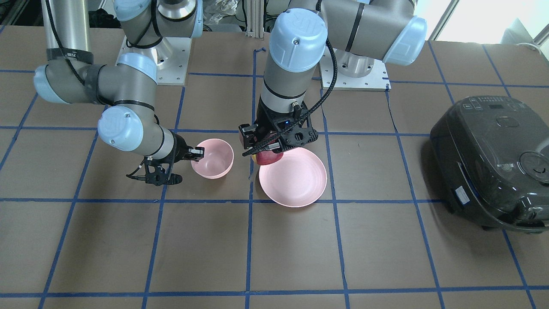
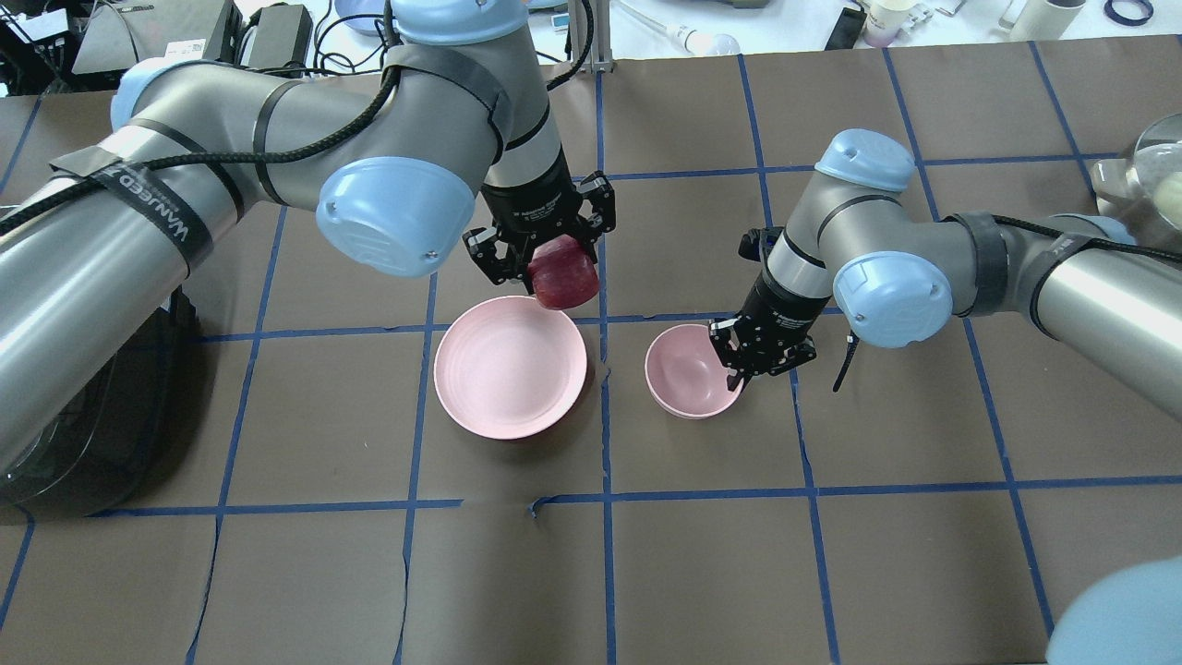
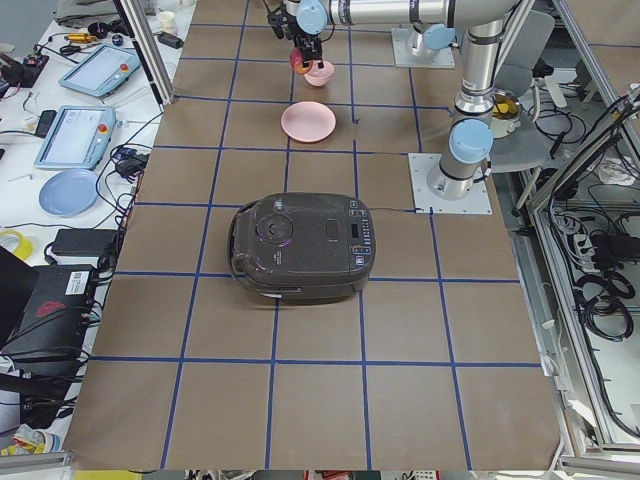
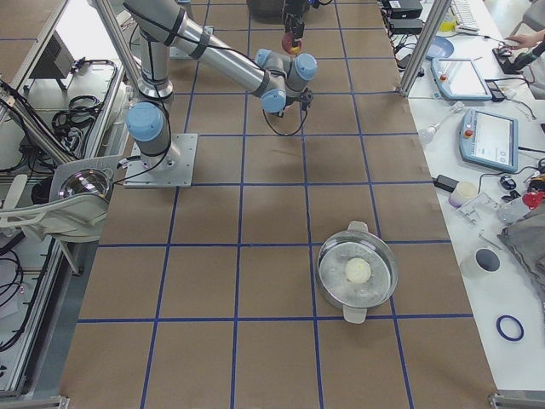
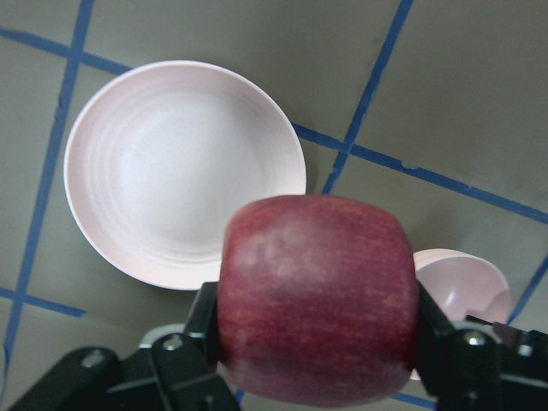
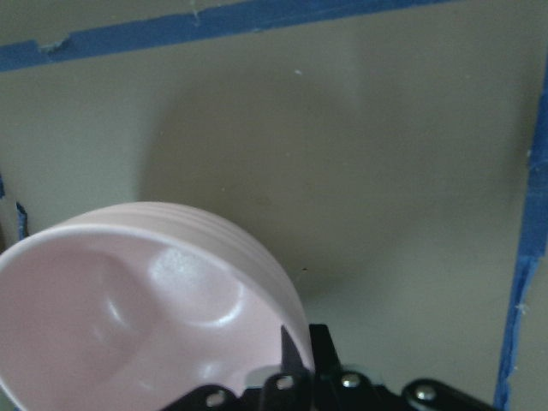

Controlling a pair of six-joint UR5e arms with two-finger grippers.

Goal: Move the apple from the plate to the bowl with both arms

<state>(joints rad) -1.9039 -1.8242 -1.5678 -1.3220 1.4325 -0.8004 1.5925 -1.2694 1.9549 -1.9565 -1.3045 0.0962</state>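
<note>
Apple, half hidden from the front by the left gripper clamped on it, hangs raised near the plate's rim. Plate and bowl are bare inside. The right gripper pinches the bowl's rim.

Big black cooker sat in the middle of the bench. Past it was the pink plate, and a bit further on the bowl. The apple hung clear of the bench, right beside the bowl, under the left pincer. Way too tiny to see the grip, tbh. Off on the side table were a tablet and a blue dish.
</note>
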